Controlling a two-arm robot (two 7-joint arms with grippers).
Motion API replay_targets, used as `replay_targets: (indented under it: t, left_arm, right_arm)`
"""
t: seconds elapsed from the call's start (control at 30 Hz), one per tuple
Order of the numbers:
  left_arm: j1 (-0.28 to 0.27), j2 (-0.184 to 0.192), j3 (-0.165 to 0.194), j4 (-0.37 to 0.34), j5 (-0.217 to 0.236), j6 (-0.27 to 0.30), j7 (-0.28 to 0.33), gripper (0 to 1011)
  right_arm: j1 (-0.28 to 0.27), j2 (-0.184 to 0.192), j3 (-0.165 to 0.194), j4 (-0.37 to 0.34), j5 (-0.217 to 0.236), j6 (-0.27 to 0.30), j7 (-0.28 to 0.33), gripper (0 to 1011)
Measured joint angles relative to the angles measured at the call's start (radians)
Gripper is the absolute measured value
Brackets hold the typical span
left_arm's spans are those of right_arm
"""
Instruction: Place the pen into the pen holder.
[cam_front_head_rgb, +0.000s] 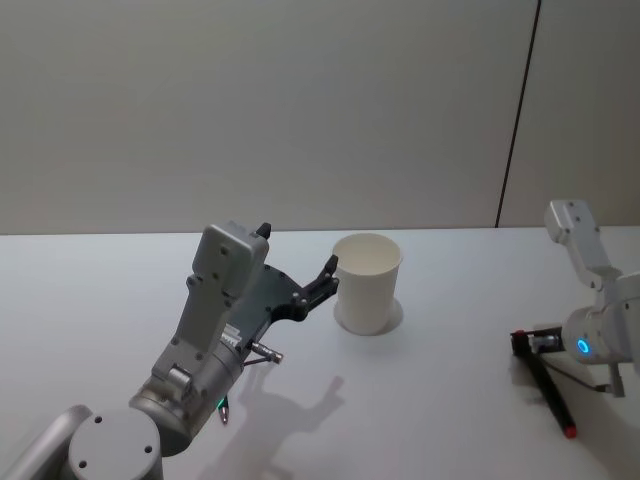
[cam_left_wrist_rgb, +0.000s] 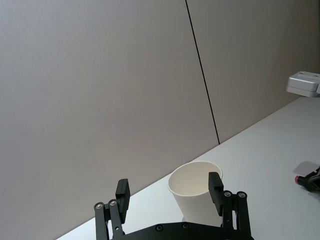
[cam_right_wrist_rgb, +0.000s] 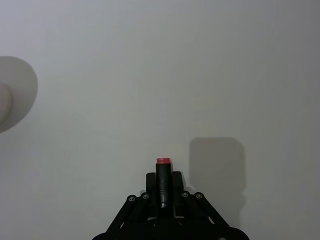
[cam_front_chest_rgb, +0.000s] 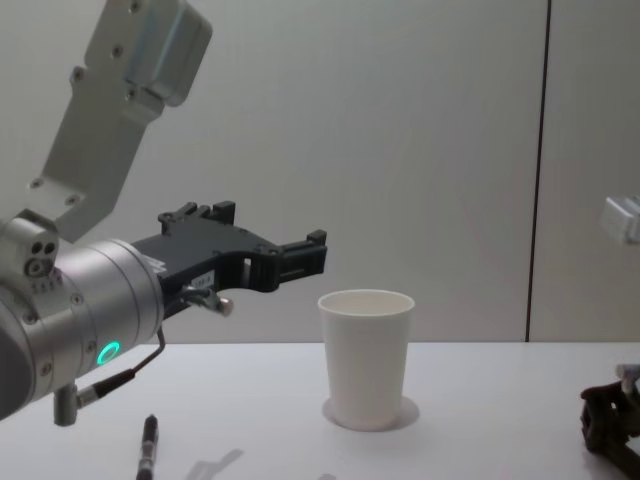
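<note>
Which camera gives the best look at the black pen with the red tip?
The head view: the pen shows at full length, its far end in the right gripper and its red tip toward the robot. The right wrist view sees it end-on, and the left wrist view catches its red tip at the picture's edge.

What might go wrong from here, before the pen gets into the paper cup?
1. The left gripper hangs open at the rim of the paper cup. A light cup like this may tip over if a finger touches it.
2. The right gripper is shut on the pen, low at the table. When carried to the cup, it may meet the left gripper there.
</note>
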Motion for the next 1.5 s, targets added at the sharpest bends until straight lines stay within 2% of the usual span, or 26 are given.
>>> replay_targets:
  t: [0.07,0.47,0.7,0.93,1.33,1.5]
  left_arm:
    - [0.000,0.000,0.000,0.000,0.000,0.000,0.000,1004]
    - [0.000,0.000,0.000,0.000,0.000,0.000,0.000,1004]
    - [0.000,0.000,0.000,0.000,0.000,0.000,0.000,1004]
    - [0.000,0.000,0.000,0.000,0.000,0.000,0.000,1004]
    - [0.000,0.000,0.000,0.000,0.000,0.000,0.000,1004]
    - [0.000,0.000,0.000,0.000,0.000,0.000,0.000,1004]
  right_arm:
    - [-0.001,0.000,0.001,-0.001,-0.003,0.001,0.002,168]
    - [-0.014,0.003,0.004,-0.024,-0.029,-0.004,0.016,168]
    - [-0.030,0.009,0.007,-0.062,-0.045,-0.039,0.028,168]
    - [-0.051,0.017,0.010,-0.109,-0.058,-0.096,0.043,168]
    - [-0.096,0.036,0.020,-0.188,-0.069,-0.242,0.073,168]
    - [-0.116,0.043,0.025,-0.215,-0.064,-0.319,0.081,168]
